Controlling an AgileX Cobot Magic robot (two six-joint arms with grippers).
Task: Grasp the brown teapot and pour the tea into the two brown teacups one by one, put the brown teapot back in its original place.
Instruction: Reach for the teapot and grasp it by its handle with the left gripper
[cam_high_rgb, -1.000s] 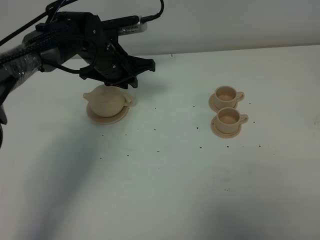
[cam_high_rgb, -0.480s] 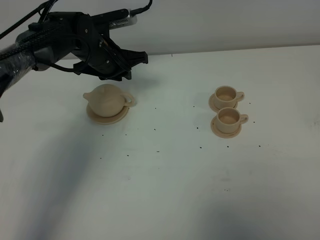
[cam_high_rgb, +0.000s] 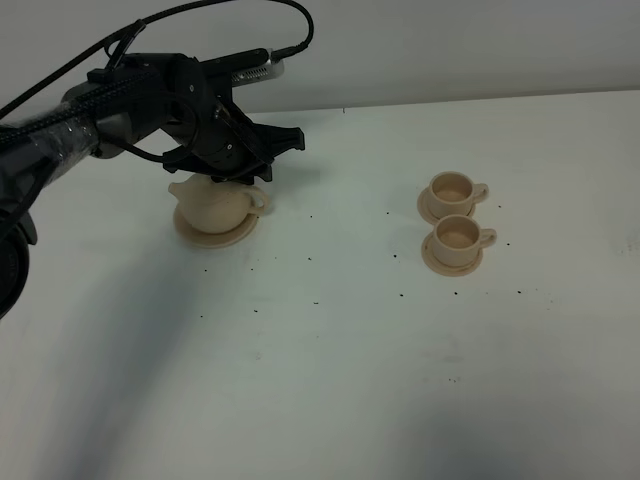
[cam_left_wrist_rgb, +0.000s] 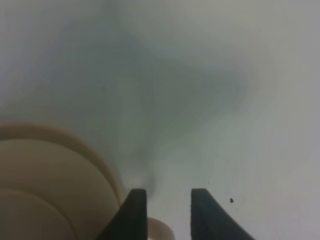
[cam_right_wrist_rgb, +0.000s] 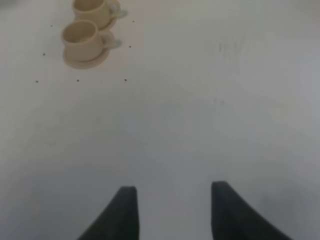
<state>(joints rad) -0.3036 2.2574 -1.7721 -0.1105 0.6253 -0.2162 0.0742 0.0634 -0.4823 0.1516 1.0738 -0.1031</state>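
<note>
Reaching over the teapot (cam_high_rgb: 212, 205) on its saucer (cam_high_rgb: 215, 238), the left arm (cam_high_rgb: 100, 110) bends down low; the left claw (cam_left_wrist_rgb: 167, 196) is a little spread by the handle (cam_left_wrist_rgb: 161, 231), pinching nothing. The right claw (cam_right_wrist_rgb: 170, 192) is spread too.

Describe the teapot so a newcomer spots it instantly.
On the white table, look left, beneath the black left gripper. The brown teapot sits on a saucer there; unlike the two brown teacups at right, it is larger, squat and spouted.
</note>
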